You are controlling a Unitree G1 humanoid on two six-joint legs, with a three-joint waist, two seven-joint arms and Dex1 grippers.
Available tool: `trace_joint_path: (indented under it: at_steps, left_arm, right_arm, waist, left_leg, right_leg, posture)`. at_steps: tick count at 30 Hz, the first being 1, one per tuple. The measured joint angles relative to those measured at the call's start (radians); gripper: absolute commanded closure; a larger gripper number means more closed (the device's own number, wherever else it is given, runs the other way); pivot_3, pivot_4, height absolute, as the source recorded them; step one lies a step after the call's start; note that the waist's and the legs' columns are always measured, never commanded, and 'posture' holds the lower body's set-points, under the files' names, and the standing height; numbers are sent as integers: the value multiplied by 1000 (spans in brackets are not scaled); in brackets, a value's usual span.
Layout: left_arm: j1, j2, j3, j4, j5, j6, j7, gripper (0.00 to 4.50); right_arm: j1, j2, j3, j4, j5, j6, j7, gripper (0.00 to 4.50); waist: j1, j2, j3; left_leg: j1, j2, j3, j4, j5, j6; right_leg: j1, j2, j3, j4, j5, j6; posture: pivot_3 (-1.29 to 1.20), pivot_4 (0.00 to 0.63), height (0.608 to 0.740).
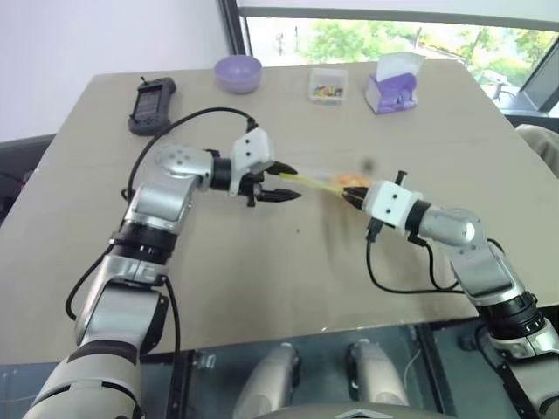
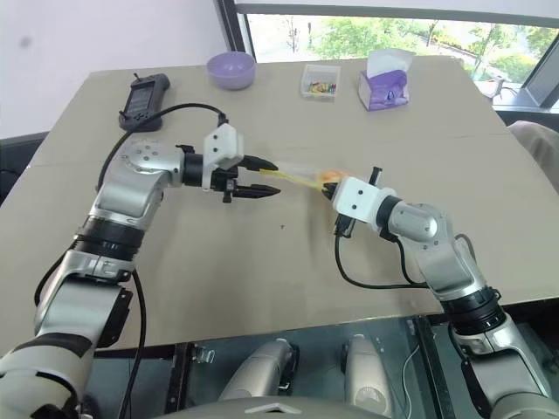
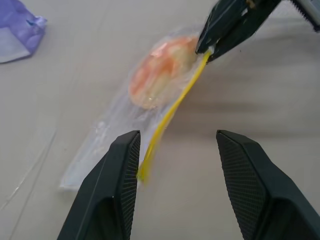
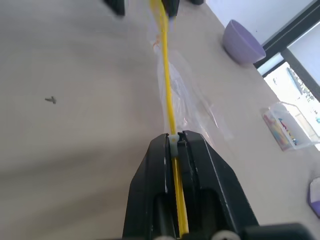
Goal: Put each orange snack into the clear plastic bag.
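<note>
Now | right claw [image 4: 175, 142] pinches bag strip [image 4: 169, 100] | snack [image 3: 160, 75] inside

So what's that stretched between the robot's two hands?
The clear plastic bag, its yellow sealing strip running from the right hand, shut on it, to the open left hand. An orange snack sits inside, seen in the left wrist view.

Both arms are built of rounded, brushed-silver metal segments joined by black rings. Each wrist carries a white boxy housing with small dark screw holes. A thin black cable loops loosely from each wrist housing. The left tool [image 1: 284, 181] and right tool [image 1: 348, 197] each have two black fingers [image 3: 116, 185] with finely textured inner pads.
</note>
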Motion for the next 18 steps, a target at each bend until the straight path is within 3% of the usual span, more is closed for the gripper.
trace_joint_path:
  at_steps: [2,6,13,18]
  left_arm:
    - [-13,-15,-5,41,18,-31,3,2679]
    - [-52,-52,-15,121,47,-86,6,4442]
    - [-60,-61,-11,129,45,-100,-4,4442]
    - [0,-52,10,27,35,-64,21,4442]
  right_arm:
    - [8,0,-1,-9,0,4,-2,4500]
    - [14,1,0,-24,-2,19,-4,4500]
    - [14,1,0,-28,-10,25,-8,4500]
    - [11,0,1,-25,-34,25,-31,4500]
  waist:
    - [-2,0,0]
    - [-2,0,0]
    - [-2,0,0]
    - [-4,0,0]
  left_leg:
    - [0,0,0,0,0,0]
    - [-1,0,0,1,0,0]
    - [-1,0,0,1,0,0]
    - [-1,0,0,1,0,0]
  right_leg:
    - [0,0,0,0,0,0]
    - [0,0,0,0,0,0]
    - [0,0,0,0,0,0]
    - [0,0,0,1,0,0]
  posture:
    - [0,150,740]
    - [0,150,740]
    - [0,150,740]
    - [0,150,740]
